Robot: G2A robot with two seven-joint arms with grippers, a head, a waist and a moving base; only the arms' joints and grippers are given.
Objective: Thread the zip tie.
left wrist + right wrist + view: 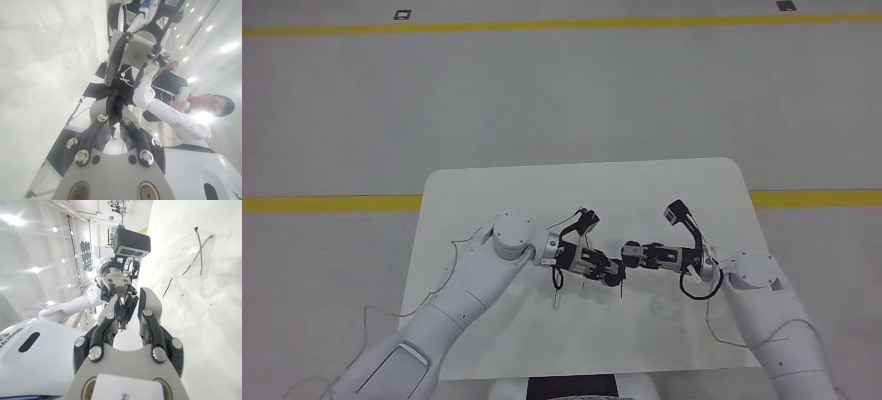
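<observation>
The thin black plastic zip tie (pixel 117 84) is pinched in the closed left pincer (pixel 113 97) above the white table (pixel 692 190); the right pincer (pixel 129 294) is spread open just beside it. The free end should be taken squarely, untwisted.

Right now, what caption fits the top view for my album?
Left gripper and right gripper nearly touch above the white table.

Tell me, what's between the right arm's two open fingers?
The left gripper, shut on the zip tie, sits between them; the right wrist view shows it.
</observation>
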